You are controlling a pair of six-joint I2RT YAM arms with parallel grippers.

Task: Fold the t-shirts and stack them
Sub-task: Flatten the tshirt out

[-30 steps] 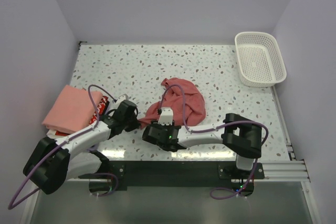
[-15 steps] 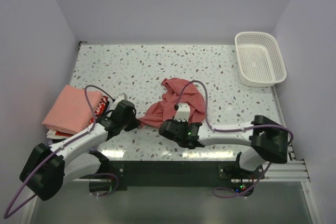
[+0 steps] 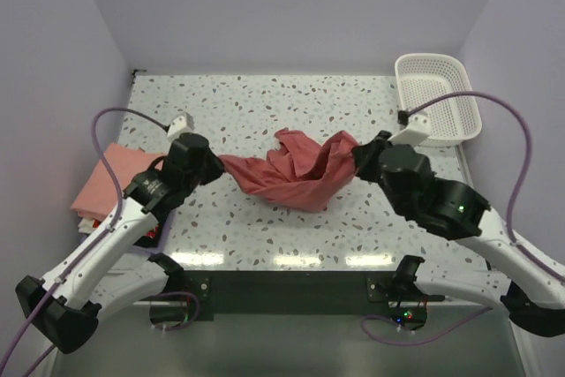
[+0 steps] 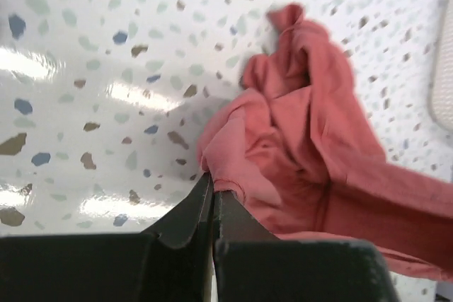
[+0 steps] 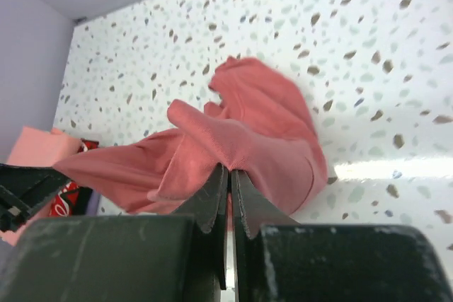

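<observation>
Spreading step: left fingers (image 4: 190,211) and right fingers (image 5: 212,196) each clamp the crumpled brick-red cotton t-shirt (image 3: 291,174), slung between them mid-frame over the speckled tabletop (image 3: 265,103). Next, probably: lay flat, smooth, fold.

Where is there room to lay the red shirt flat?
Best is the bare table behind the shirt, from the back-left corner to the basket. Another strip runs in front of it. The left edge is crowded by the pink stack.
</observation>
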